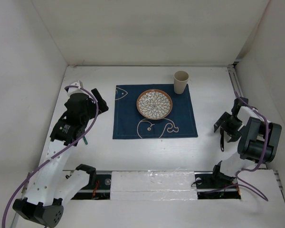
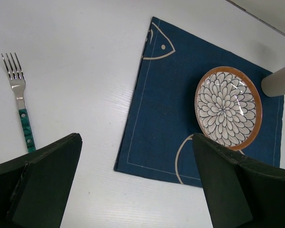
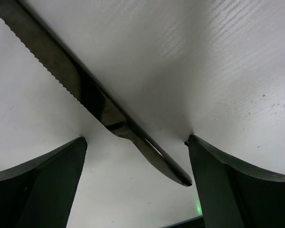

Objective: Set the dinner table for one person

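One knife [image 3: 95,99] lies flat on the dinner table [image 3: 228,57], between the fingers of the wide-open, empty right claw [image 3: 136,140]. Its long axis runs diagonally across the gap, with the rounded end by one finger and the serrated blade running past the other. My worry: pinching it this skewed just spins or skids it.

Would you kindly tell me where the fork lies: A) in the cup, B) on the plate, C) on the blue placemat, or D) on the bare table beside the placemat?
D: the fork lies on the white table, apart from the placemat.
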